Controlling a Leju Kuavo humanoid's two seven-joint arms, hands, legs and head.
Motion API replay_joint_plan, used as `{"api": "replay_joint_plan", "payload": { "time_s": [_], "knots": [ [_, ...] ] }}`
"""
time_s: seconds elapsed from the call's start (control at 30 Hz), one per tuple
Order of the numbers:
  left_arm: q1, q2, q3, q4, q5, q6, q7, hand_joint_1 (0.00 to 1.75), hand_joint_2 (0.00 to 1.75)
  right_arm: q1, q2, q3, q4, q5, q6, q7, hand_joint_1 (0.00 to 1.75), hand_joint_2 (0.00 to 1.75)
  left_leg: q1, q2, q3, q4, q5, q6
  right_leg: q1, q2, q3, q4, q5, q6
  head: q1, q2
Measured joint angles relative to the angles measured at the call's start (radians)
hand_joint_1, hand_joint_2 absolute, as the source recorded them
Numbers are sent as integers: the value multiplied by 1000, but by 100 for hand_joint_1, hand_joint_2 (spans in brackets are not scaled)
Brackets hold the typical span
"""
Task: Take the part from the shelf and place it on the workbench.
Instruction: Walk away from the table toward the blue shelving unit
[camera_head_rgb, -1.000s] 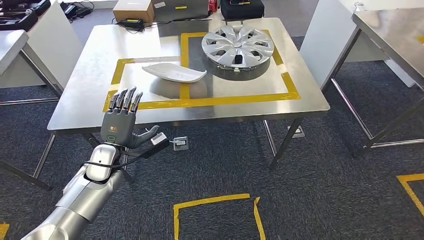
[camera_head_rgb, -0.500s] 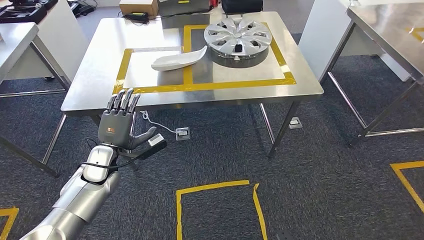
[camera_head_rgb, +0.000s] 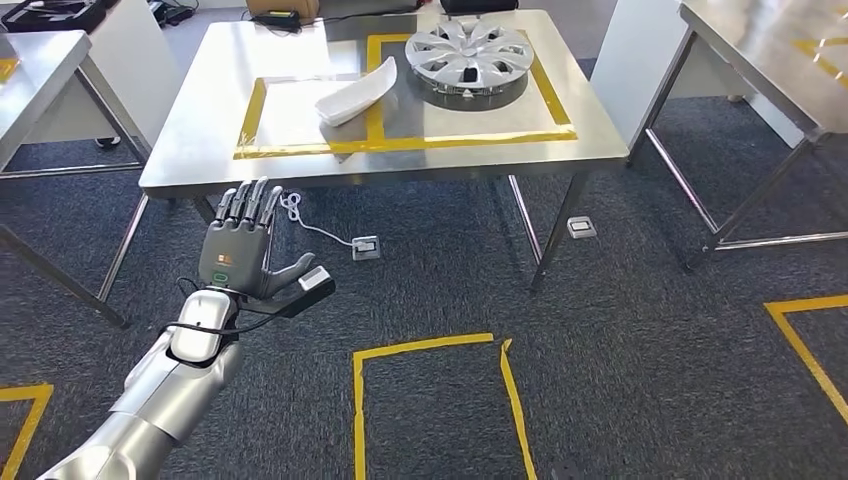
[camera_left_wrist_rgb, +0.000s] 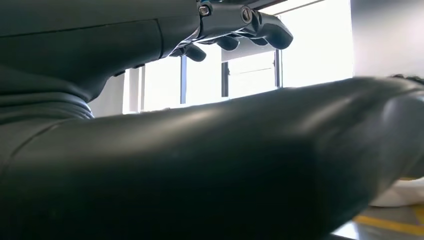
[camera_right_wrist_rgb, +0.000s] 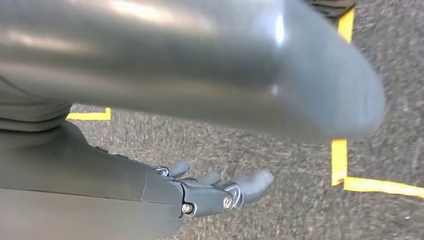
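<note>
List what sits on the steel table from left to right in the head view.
White curved part → hubcap. Both lie inside the yellow tape on the table.

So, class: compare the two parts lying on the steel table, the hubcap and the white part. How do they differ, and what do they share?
The hubcap is round and silver with spoke openings; the white part is long, curved and plain. The hubcap is the wider of the two. The hubcap lies inside the right taped box; the white part lies across the yellow tape line between the boxes. Both rest on the table, and no hand touches either.
</note>
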Motion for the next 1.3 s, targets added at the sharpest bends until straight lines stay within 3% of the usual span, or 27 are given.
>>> {"api": "replay_joint_plan", "payload": {
  "time_s": [0.03, 0.07, 0.13, 0.17, 0.2, 0.23, 0.27, 0.3, 0.33, 0.4, 0.43, 0.5, 0.57, 0.67, 0.7, 0.73, 0.77, 0.83, 0.9, 1.03, 1.27, 1.3],
  "knots": [
    [1, 1, 0, 2, 0, -1, 0, 0, 0, 0, 0, 0, 0, 1, 0, 2, 0, 0, 0, -1, -8, 6, -14, -5, -2, -2, -12, -2, 14, -9, -1, 0],
    [1, 2, 0, 3, 0, -1, 1, 0, 0, 0, 0, 0, 0, 1, 0, 2, 0, 0, 1, -2, -19, 31, -49, -10, -5, -5, -27, -5, 29, -16, -4, 0],
    [3, 4, 0, 5, 0, -2, 3, 0, 0, 0, 1, 0, 0, 2, 1, 4, 0, 0, 2, -2, -51, 140, -159, -17, -7, -7, -59, -6, 58, -24, -9, 0],
    [5, 5, 0, 5, 0, -3, 3, 0, 0, 1, 1, 0, 0, 3, 2, 5, 0, 0, 3, -2, -63, 209, -199, -20, -6, -7, -76, -5, 71, -24, -11, 0],
    [8, 5, 1, 5, 0, -4, 1, 0, 0, 2, 1, 0, 0, 3, 4, 7, 0, 0, 3, -2, -67, 268, -213, -23, -6, -8, -92, -4, 85, -23, -11, 0],
    [12, 5, 1, 5, 0, -4, 0, 0, 0, 3, 1, 0, 0, 3, 5, 8, 0, 0, 4, -2, -59, 302, -203, -25, -6, -9, -110, -3, 99, -22, -11, 0],
    [15, 5, 1, 4, 0, -4, -2, 0, 0, 4, 1, 0, 0, 3, 5, 10, 0, 0, 4, -2, -34, 302, -178, -25, -7, -10, -128, -1, 112, -20, -11, 0],
    [17, 5, 1, 4, 0, -4, -3, 0, 0, 4, 2, 0, 0, 3, 6, 10, 0, 0, 5, -2, 10, 264, -153, -24, -7, -11, -143, 1, 124, -17, -11, 0],
    [18, 5, 2, 2, 0, -4, -4, 0, 0, 4, 2, 0, 0, 3, 6, 11, 0, 0, 5, -2, 69, 195, -150, -22, -7, -11, -157, 3, 136, -13, -11, 0],
    [17, 4, 3, -3, 0, -4, -4, 0, 0, 3, 2, 0, 0, 3, 7, 11, 0, 0, 2, -3, 176, 47, -184, -13, -5, -12, -170, 7, 154, -3, -10, 0],
    [17, 4, 3, -5, 0, -4, -4, 0, 0, 3, 2, 0, 0, 3, 7, 11, 0, 0, -1, -4, 201, 4, -203, -6, -4, -12, -172, 6, 163, 4, -10, 0],
    [17, 3, 4, -5, 0, -10, -1, 0, 0, 5, 2, 0, 0, 3, 9, 11, 0, 0, -4, -2, 199, -12, -198, 10, -6, -12, -174, 0, 178, 17, -9, 0],
    [17, 1, 4, -3, 1, -26, 2, 0, 0, 8, 3, 0, 0, 5, 10, 13, 0, 0, -1, 0, 185, -13, -178, 27, -10, -9, -192, 32, 150, 29, -8, 0],
    [17, -3, 5, 6, 11, -59, -6, 0, 131, 9, 3, 0, 0, 9, 12, 15, 0, 0, 0, 2, 152, -11, -146, 36, -13, -6, -263, 222, 22, 44, -3, 0],
    [19, -4, 6, 11, 20, -73, -14, 0, 175, 9, 3, 0, 0, 11, 12, 16, 0, 0, 0, 2, 139, -9, -138, 35, -14, -6, -276, 276, -5, 46, -2, 0],
    [21, -5, 9, 16, 31, -88, -23, 0, 175, 9, 3, 0, 0, 13, 12, 17, 0, 0, 0, 2, 128, -6, -131, 33, -14, -6, -270, 295, -14, 47, -2, 0],
    [24, -7, 14, 21, 40, -99, -30, 0, 175, 10, 3, 0, 0, 15, 12, 19, 0, 0, 0, 2, 119, -3, -126, 31, -14, -6, -242, 271, -6, 46, -2, 0],
    [28, -12, 24, 31, 49, -111, -36, 0, 175, 9, 3, 0, 0, 16, 12, 21, 0, 0, 1, 3, 106, 4, -119, 25, -14, -5, -142, 133, 29, 40, -2, 0],
    [27, -16, 32, 39, 51, -113, -36, 0, 175, 8, 4, 0, 0, 15, 13, 22, 0, 0, -2, 4, 98, 9, -115, 16, -11, -4, -79, 28, 51, 29, -3, 0],
    [27, -21, 42, 53, 51, -114, -34, 0, 175, 10, 6, 0, 0, 16, 14, 27, 0, 0, -6, 4, 94, 4, -108, 22, -8, -6, -78, 11, 63, 16, -6, 0],
    [21, -28, 58, 88, 42, -105, -18, 0, 175, 10, 6, 0, 0, 15, 18, 18, 0, 0, -3, 5, 90, -8, -87, -4, -3, -6, -90, 13, 74, -1, -6, 0],
    [20, -28, 59, 93, 40, -105, -17, 0, 175, 10, 6, 0, 0, 13, 18, 18, 0, 44, -2, 5, 89, -8, -86, -6, -3, -6, -91, 13, 75, -1, -6, 0]
  ]
}}
